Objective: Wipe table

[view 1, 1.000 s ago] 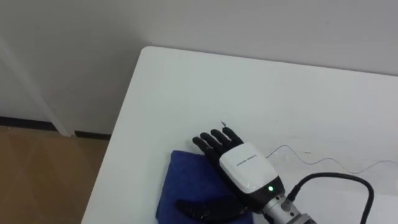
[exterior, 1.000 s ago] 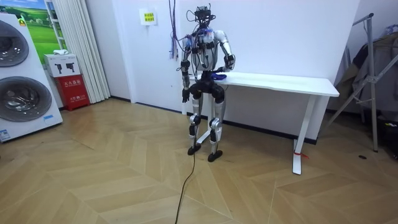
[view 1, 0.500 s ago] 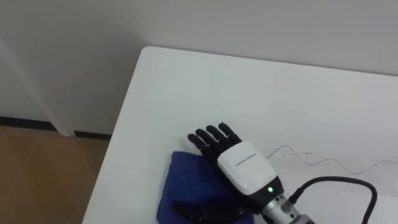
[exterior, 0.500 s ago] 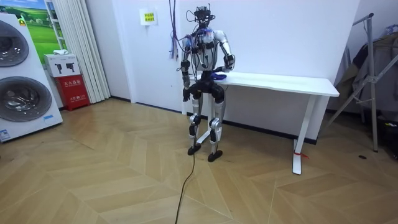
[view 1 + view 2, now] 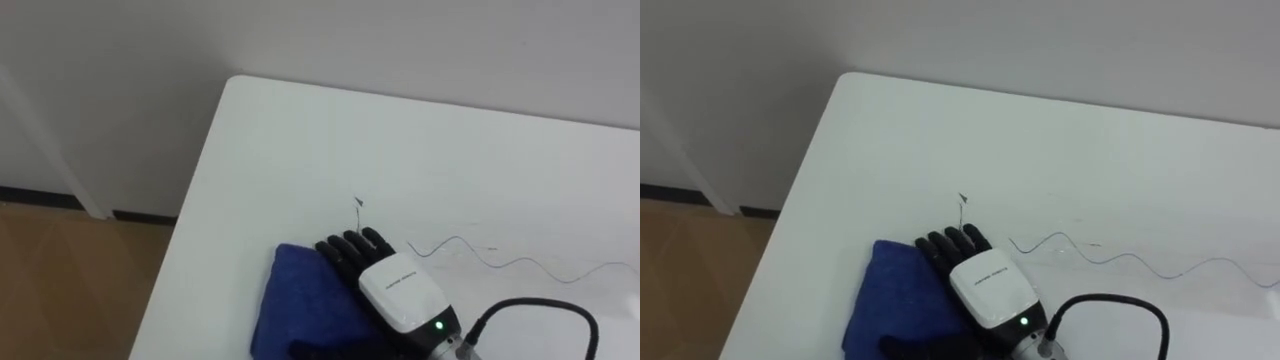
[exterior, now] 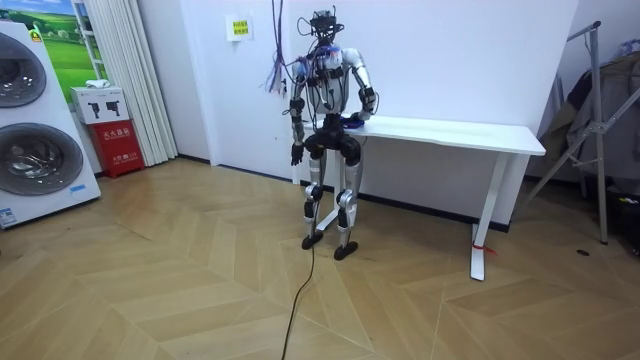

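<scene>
White wall and wood floor surround the spot where I have the robot standing upright, at the end of a long white table [image 6: 450,130] on the room view's left. Off to that side I see a washing machine [image 6: 30,120] and a red box [image 6: 118,145] against the wall.

Through the head camera I look down on the table's corner. A blue cloth [image 5: 300,305] lies on the tabletop near the left edge, a little back from the corner. The right hand [image 5: 402,292] rests palm down on the cloth, released, its dark fingers [image 5: 350,250] stretched flat across the cloth's far edge and the thumb lying on the cloth nearer to me. Just beyond the fingertips, a thin wavy pen line runs across the tabletop towards the right.

The left hand [image 6: 296,153] hangs beside the hip, well apart from the table. It is released.
</scene>
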`<state>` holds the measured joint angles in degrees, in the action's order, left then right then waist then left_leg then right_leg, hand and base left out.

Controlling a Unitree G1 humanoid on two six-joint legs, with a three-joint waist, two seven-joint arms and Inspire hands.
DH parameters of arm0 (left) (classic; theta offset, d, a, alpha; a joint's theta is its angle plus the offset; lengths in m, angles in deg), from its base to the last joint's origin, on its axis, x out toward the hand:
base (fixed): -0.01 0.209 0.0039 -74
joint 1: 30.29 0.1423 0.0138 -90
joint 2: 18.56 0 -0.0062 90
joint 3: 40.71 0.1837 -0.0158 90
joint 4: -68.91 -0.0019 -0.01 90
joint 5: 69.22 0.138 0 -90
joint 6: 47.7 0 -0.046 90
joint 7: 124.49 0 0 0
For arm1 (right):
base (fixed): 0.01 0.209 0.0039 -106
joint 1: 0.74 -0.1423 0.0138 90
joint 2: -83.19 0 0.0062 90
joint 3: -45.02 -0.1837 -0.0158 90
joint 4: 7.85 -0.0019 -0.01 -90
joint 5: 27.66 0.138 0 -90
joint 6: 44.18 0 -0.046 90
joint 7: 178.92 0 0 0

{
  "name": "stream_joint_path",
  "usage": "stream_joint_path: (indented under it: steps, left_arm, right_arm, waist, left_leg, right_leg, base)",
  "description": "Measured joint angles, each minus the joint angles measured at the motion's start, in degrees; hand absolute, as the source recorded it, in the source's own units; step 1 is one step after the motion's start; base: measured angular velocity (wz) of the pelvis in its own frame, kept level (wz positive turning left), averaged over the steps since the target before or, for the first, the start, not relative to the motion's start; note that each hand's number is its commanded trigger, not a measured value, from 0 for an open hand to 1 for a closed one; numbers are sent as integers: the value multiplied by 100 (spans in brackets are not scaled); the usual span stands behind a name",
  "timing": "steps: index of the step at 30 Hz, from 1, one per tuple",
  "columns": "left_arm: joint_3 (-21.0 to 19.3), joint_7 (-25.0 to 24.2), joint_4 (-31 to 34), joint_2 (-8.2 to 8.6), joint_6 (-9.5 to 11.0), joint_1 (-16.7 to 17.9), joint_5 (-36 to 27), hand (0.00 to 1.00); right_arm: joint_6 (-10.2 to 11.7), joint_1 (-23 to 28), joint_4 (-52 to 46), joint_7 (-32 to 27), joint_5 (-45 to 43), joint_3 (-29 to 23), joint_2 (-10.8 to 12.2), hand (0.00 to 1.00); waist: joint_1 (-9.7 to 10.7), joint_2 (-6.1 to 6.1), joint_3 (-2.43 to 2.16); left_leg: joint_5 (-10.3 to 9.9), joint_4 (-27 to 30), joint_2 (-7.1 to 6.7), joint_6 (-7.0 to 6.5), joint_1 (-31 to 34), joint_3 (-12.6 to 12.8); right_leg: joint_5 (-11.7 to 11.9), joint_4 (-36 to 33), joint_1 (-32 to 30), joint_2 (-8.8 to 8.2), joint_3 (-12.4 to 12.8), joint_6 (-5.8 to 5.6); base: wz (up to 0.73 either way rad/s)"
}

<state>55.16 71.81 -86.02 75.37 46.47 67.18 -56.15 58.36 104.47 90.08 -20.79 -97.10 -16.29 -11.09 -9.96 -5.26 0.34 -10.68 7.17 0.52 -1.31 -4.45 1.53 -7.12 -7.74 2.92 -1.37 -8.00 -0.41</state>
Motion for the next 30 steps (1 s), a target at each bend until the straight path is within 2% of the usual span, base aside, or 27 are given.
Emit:
stream_joint_path:
  steps: [10,13,14,15,16,20,23,27,30]
  left_arm:
    - [1,55,0,12,-2,-16,-2,0]
    - [4,37,1,18,-6,-54,-38,0]
    - [7,32,1,18,-6,-66,-43,0]
    - [7,21,0,18,-6,-106,-58,0]
    - [6,12,-1,18,-6,-134,-127,0]
    - [5,10,21,61,-5,-167,-289,0]
    - [7,-12,35,141,-4,-167,-356,0]
    - [129,-28,72,136,-3,-159,-468,0]
    - [133,-35,68,123,-3,-157,-500,0]
  right_arm:
    - [-4,13,19,6,219,75,85,0]
    - [-17,4,48,-5,304,137,81,0]
    - [-17,4,56,-13,303,142,80,46]
    - [-17,-5,85,-54,296,147,79,81]
    - [-18,-7,95,-83,295,153,78,100]
    - [-11,-54,211,-324,303,172,132,100]
    - [-29,-197,214,-484,326,145,312,100]
    - [-59,-313,218,-724,391,167,303,100]
    - [27,-303,202,-844,415,238,299,100]
  waist:
    - [6,18,-15]
    - [22,61,-40]
    - [30,75,-55]
    - [34,101,-69]
    - [32,129,-69]
    - [49,163,-72]
    - [85,156,-75]
    - [99,122,-82]
    - [133,115,-80]
  left_leg:
    - [0,10,0,0,16,17]
    - [0,18,1,0,45,16]
    - [0,23,1,0,63,16]
    - [1,27,-2,0,99,21]
    - [2,29,-2,0,107,23]
    - [2,19,1,0,114,23]
    - [1,19,-2,0,128,21]
    - [1,17,-4,0,137,11]
    - [1,17,-6,0,136,11]
  right_leg:
    - [0,0,-10,-2,4,0]
    - [0,1,-31,-2,1,0]
    - [0,-1,-48,-3,1,0]
    - [1,-5,-91,-5,2,0]
    - [1,-4,-99,-5,1,0]
    - [0,-2,-109,0,-2,0]
    - [0,-2,-122,-2,-1,0]
    - [0,-1,-130,-5,-21,0]
    - [1,-1,-132,-14,-63,0]
  base:
    - [0]
    - [0]
    - [0]
    - [0]
    - [0]
    - [0]
    - [0]
    - [1]
    - [0]
